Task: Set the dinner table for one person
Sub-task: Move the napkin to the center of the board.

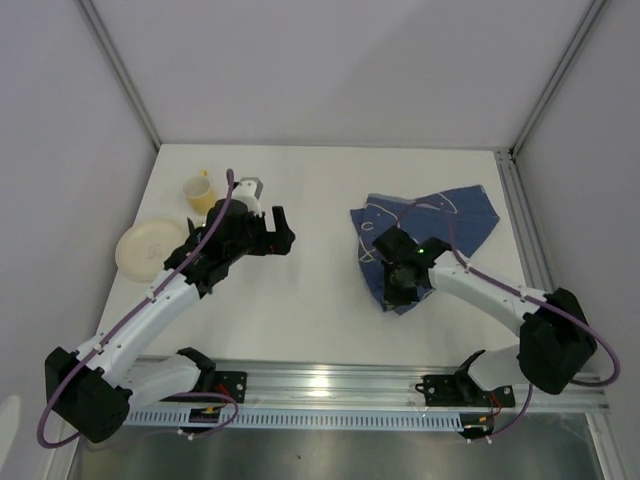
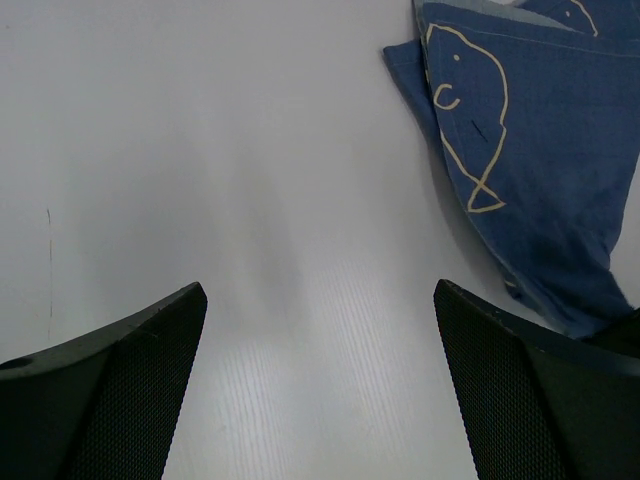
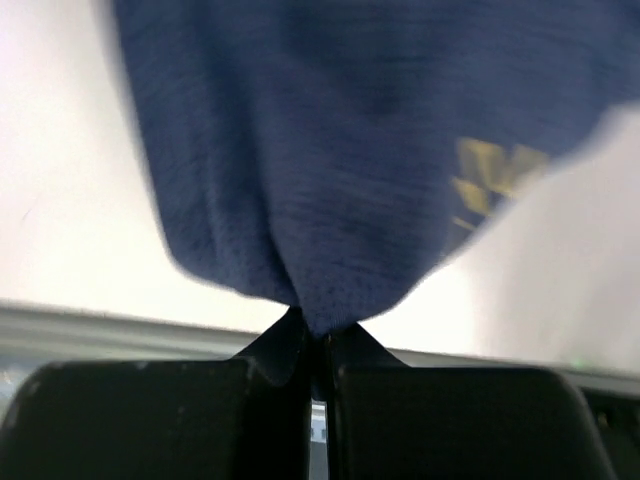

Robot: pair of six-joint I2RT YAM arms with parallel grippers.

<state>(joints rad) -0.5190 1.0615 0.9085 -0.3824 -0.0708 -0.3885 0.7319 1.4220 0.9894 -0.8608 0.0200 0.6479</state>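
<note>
Silver aluminium frame rail (image 1: 330,385) runs along the near edge at 6 o'clock, arm bases bolted on it. Large flat matte white tabletop (image 1: 320,200) spreads beneath both grippers. Right gripper (image 1: 400,280), at 4 o'clock from table centre, is clamped on a near corner of the dark blue cloth with pale line drawings (image 1: 440,220); in the wrist view the fingers meet with a pinch of fabric (image 3: 350,150) between them. Left gripper (image 1: 280,235), at 10 o'clock from centre, is spread wide and grasps nothing, with bare tabletop (image 2: 250,150) right below it. Cloth is at its 3 o'clock, apart. Round cream plate (image 1: 145,250) at 9 o'clock, left edge. Small yellow cup (image 1: 200,190) at 10 o'clock, just beyond the plate.
</note>
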